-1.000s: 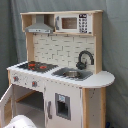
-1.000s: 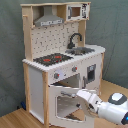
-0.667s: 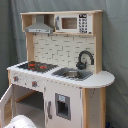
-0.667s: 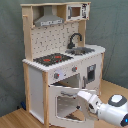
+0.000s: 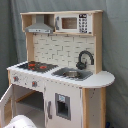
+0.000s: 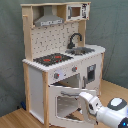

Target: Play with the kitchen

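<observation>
The tall toy kitchen of pale wood and white panels (image 5: pixel 60 70) (image 6: pixel 62 60) fills the middle of the frame in both exterior views. On its worktop, the black-and-red hob (image 6: pixel 52 59) lies beside the grey sink (image 6: pixel 82 50) with its black tap (image 6: pixel 75 39). In the second exterior view, the windowed oven door (image 6: pixel 67 102) hangs open at lower centre. The white robot arm (image 6: pixel 107 111) reaches in from the lower right to the door's top edge. Its pincer (image 6: pixel 81 96) is open and holds nothing.
</observation>
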